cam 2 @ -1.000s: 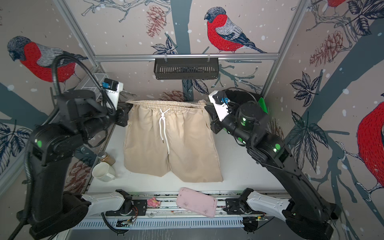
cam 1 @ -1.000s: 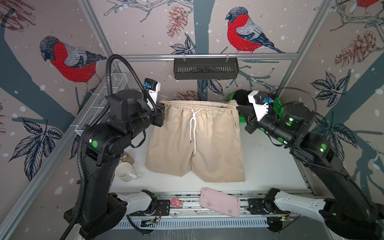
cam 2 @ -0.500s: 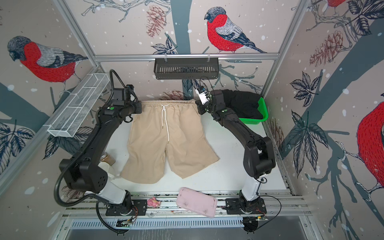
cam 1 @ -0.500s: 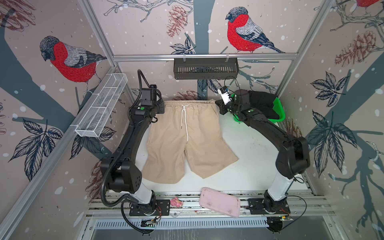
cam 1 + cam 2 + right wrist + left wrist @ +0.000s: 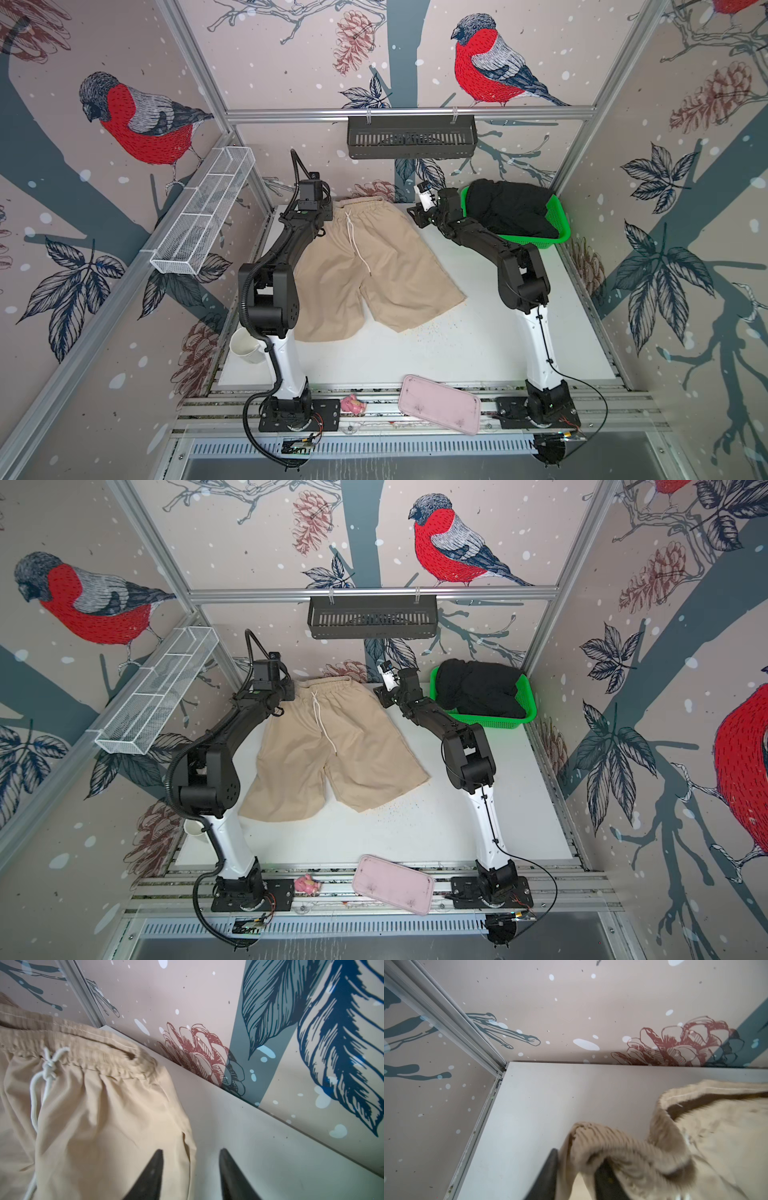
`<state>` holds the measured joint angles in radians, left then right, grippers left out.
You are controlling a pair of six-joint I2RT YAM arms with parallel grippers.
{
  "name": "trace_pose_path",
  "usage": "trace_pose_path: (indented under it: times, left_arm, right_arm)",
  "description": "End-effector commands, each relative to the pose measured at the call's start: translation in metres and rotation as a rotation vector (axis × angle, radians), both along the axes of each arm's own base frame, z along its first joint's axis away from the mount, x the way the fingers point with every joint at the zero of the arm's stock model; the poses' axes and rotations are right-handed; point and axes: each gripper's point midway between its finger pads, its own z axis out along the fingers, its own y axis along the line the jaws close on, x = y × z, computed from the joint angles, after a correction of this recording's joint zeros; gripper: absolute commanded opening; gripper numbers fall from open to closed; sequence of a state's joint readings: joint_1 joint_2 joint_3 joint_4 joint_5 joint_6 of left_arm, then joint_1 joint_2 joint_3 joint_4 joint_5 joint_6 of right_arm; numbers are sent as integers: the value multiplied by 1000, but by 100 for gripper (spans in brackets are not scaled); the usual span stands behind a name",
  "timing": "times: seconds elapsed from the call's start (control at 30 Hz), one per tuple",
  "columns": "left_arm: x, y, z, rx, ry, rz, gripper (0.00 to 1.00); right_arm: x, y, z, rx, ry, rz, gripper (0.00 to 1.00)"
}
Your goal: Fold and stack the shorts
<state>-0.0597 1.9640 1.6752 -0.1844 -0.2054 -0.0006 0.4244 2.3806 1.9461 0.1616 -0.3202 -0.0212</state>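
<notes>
In both top views the beige shorts (image 5: 365, 270) lay spread flat on the white desk (image 5: 478, 345) just beside the green basket (image 5: 557, 237), which held the bunched black shorts (image 5: 507, 208); neither view showed how the fingers stood. The right wrist view showed the right gripper (image 5: 191, 1150), between the basket and the waistband (image 5: 72, 1043), its fingers (image 5: 153, 1172) wide and empty, one over the cloth's side edge and one over bare desk. The left wrist view showed the left gripper (image 5: 579, 1157), at the waistband end farthest from the basket, fingers parted with gathered waistband loose between them.
</notes>
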Motion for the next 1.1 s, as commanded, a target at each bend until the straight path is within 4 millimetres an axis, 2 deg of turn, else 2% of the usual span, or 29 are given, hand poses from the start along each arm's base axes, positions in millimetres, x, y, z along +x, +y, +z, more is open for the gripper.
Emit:
trace_pose_path:
  times: [0.0,0.13,0.2,0.37,0.47,0.53,0.63,0.8,0.9,0.93,1.07]
  left_arm:
    - [9,-6,25,-26,-74,-24,99]
    - [-6,-18,43,-90,-56,-76,99]
    - [-21,-23,46,-127,-29,-91,99]
    - [-72,-38,38,-236,63,-103,99]
    - [-99,-60,36,-373,63,-163,99]
    - [-114,-80,35,-436,44,-226,99]
    - [-140,-99,33,-456,33,-278,99]
    - [-174,-112,33,-541,4,-335,99]
    - [-190,-113,33,-547,1,-344,99]
    - [-197,-114,25,-548,20,-352,99]
    - [-211,-115,20,-538,43,-372,99]
  right_arm:
    - [4,9,22,37,-25,12,65]
    - [-15,-4,40,-34,8,27,75]
    - [-31,-27,42,-123,46,12,80]
    - [-78,-119,34,-346,152,-112,88]
    - [-98,-179,30,-411,187,-206,93]
    - [-107,-209,30,-416,208,-232,95]
    - [-111,-243,29,-472,206,-275,98]
    - [-100,-282,14,-557,250,-333,99]
    - [-97,-299,2,-612,295,-336,99]
    - [-96,-305,1,-619,303,-342,99]
    - [-91,-311,-5,-611,314,-328,99]
